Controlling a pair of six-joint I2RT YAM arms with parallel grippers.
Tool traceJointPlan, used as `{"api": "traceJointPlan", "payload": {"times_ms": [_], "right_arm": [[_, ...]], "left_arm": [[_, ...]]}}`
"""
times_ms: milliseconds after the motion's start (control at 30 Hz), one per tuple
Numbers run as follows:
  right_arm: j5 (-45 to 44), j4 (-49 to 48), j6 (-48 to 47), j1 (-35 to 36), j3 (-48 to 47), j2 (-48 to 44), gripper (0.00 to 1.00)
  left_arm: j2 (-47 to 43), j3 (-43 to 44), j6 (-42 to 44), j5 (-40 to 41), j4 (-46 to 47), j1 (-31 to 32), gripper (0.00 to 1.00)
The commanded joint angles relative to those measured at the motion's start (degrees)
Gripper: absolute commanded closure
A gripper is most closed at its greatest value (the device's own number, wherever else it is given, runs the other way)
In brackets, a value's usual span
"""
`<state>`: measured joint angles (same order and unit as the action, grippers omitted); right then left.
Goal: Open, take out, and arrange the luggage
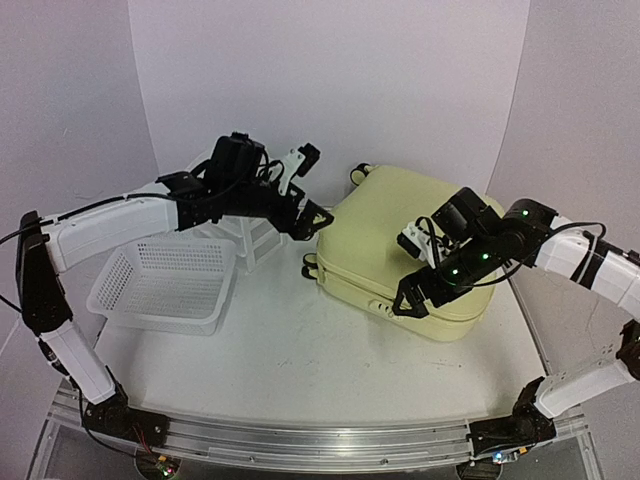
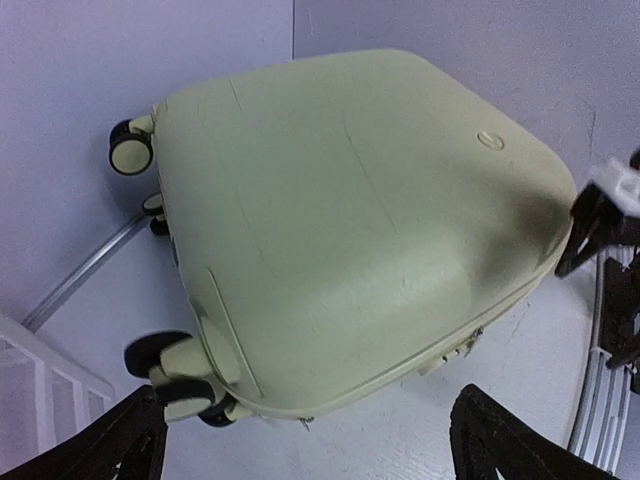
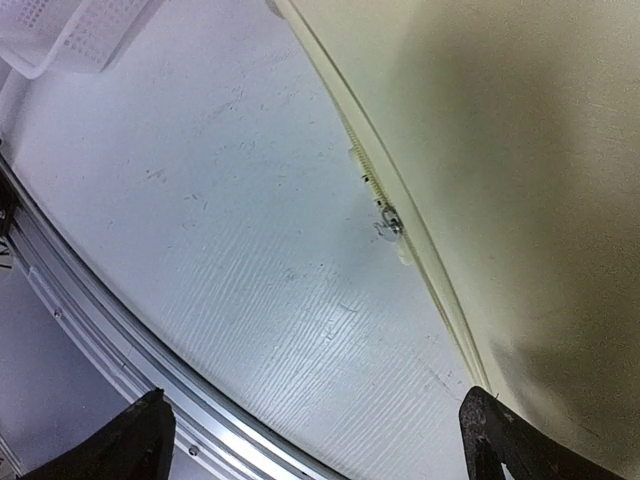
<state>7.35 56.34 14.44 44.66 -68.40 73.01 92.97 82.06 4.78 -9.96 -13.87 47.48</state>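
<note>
White basket (image 1: pixel 165 280), left of worktop (image 1: pixel 300 350); left pincer (image 1: pixel 318 218) spread wide, holding nothing, near the wheels (image 1: pixel 311 267). Luggage (image 1: pixel 410 250), right of centre, lying flat, shell closed. Right pincer (image 1: pixel 415 295) wide open, empty, at its front edge; opening, unpacking and arranging all appear outstanding.

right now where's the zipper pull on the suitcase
In the right wrist view, the zipper pull sits on the side seam of the pale yellow suitcase, just above the table, ahead of the right fingers.
</note>
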Motion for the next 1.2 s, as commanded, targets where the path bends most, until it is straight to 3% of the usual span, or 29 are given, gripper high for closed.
{"api": "traceJointPlan", "payload": {"times_ms": [0,167,300,467,833,1000,1167], "right_arm": [[0.0,-1.4,0.1,3.8,-4.6,2.8,0.02],[-1.6,-2.4,3.0,6.4,-4.4,4.5,0.02],[-4.5,-3.7,6.5,6.8,-1.5,3.3,0.02],[-12.5,-3.0,8.9,6.8,2.2,0.9,0.02],[-33.2,-0.8,12.5,6.5,6.5,-3.9,0.02],[-34.0,-0.7,8.6,3.1,5.8,-2.0,0.02],[-30.0,-0.8,0.5,-4.9,5.8,-2.0,0.02]], "left_arm": [[7.6,13.4,-0.6,-10.7,-11.2,-6.3,0.01],[16.9,24.4,-3.8,-20.4,-14.4,-11.0,0.0],[22.9,31.5,-3.4,-21.7,-16.8,-11.3,0.02],[27.0,34.1,-4.2,-22.1,-17.3,-11.2,0.02],[21.8,22.1,-4.2,-22.4,-17.6,-7.6,0.12],[19.0,15.5,-7.6,-26.7,-17.5,-6.5,0.16],[16.0,10.8,-8.6,-29.6,-17.5,-3.5,0.18]]}}
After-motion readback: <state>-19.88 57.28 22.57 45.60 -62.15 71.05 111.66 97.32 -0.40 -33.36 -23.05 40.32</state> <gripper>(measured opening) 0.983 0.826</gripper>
